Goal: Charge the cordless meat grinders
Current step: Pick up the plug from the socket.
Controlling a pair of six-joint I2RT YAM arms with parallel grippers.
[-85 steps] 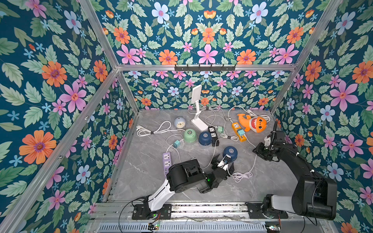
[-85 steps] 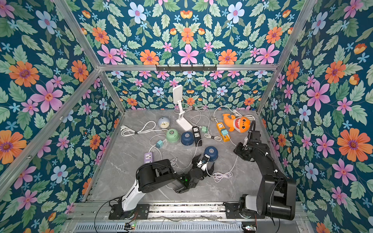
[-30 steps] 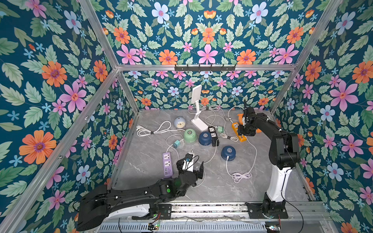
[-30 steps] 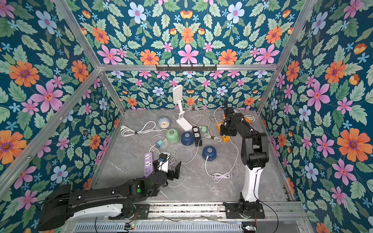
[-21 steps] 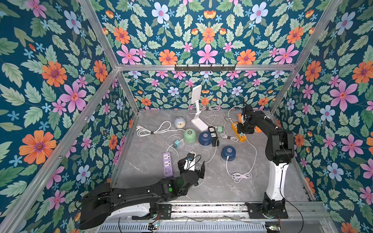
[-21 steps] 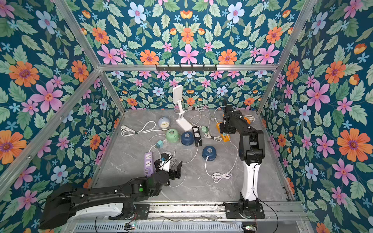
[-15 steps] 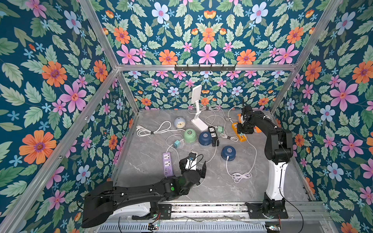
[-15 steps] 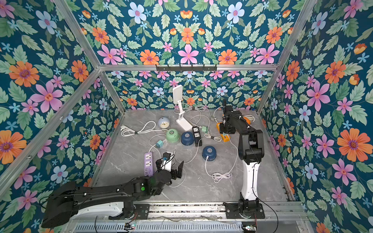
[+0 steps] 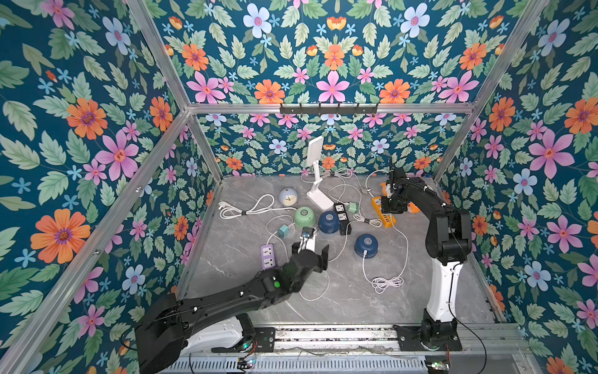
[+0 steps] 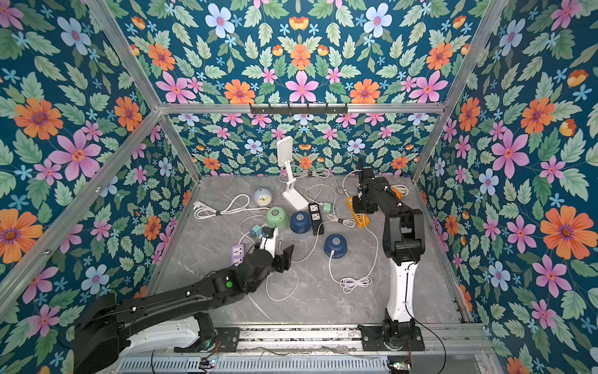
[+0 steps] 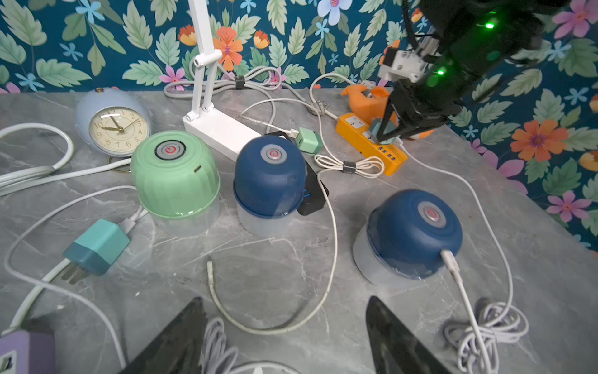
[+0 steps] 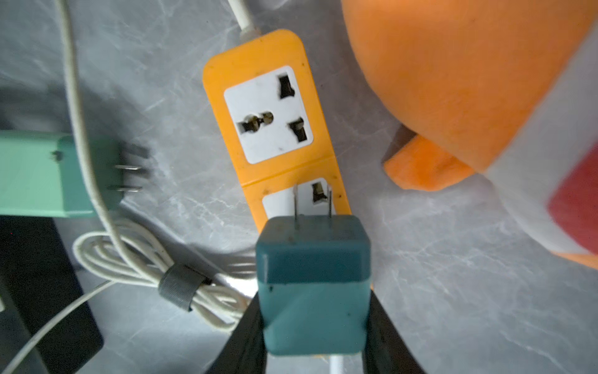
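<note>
Three cordless meat grinders stand mid-table: a pale green one (image 9: pixel 304 216) (image 11: pixel 174 175), a navy one (image 9: pixel 328 221) (image 11: pixel 270 175) beside it, and a nearer navy one (image 9: pixel 365 245) (image 11: pixel 414 233) with a white cable plugged into its side. My left gripper (image 9: pixel 310 252) (image 11: pixel 284 301) is open just short of the green grinder, over a loose loop of white cable (image 11: pixel 275 327). My right gripper (image 9: pixel 390 207) (image 12: pixel 312 298) is shut on a teal plug adapter (image 12: pixel 312 278). The adapter's two prongs point at the second socket of the orange power strip (image 12: pixel 268 129) (image 9: pixel 383 213).
A purple power strip (image 9: pixel 268 255) lies left of my left gripper, a loose teal adapter (image 11: pixel 97 246) by the green grinder. A black power strip (image 9: pixel 342 217), green adapter (image 11: pixel 309 139), white lamp (image 9: pixel 318 194), clock (image 9: pixel 288 197), orange plush toy (image 12: pixel 469 81) and coiled cables (image 9: pixel 386 282) crowd the back and right.
The right arm swung from the right edge to the orange power strip. My left gripper left the near navy grinder, moved beside the purple strip, then edged toward the green grinder.
</note>
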